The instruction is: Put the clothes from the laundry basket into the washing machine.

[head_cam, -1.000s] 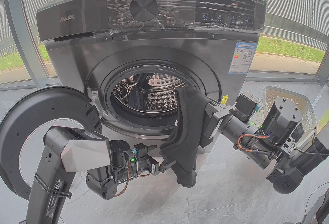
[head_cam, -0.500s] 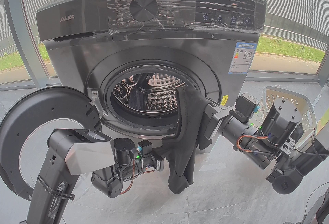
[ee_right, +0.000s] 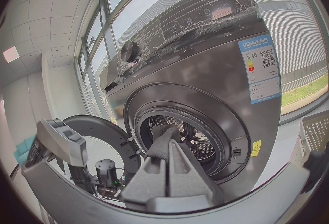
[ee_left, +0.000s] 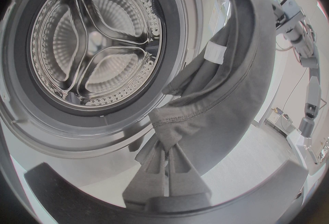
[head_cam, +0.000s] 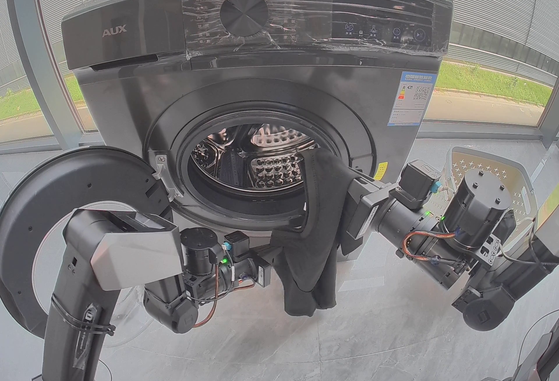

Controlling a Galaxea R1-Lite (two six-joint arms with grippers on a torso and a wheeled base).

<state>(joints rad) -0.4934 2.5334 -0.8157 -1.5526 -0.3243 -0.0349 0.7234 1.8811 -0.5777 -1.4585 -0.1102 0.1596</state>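
Note:
A dark grey garment [head_cam: 317, 225] hangs in front of the washing machine's [head_cam: 256, 79] open drum [head_cam: 250, 164], at the right side of the opening. My right gripper [ee_right: 167, 147] is shut on its upper part, level with the drum rim. My left gripper [ee_left: 168, 149] is shut on a lower hem of the garment [ee_left: 222, 98], just below the door opening. Between the two grippers the cloth sags, and its loose end dangles above the floor. A white label [ee_left: 215, 53] shows on the cloth. Inside, the steel drum [ee_left: 92, 46] holds no clothes that I can see.
The round door [head_cam: 58, 207] stands swung wide open at the left, behind my left arm. A white perforated laundry basket [head_cam: 495, 172] sits on the floor at the right, behind my right arm. Grey tiled floor [head_cam: 361, 335] lies in front.
My left gripper has moved up toward the door opening with the garment's lower hem, so the dangling end hangs higher. The right gripper has barely moved.

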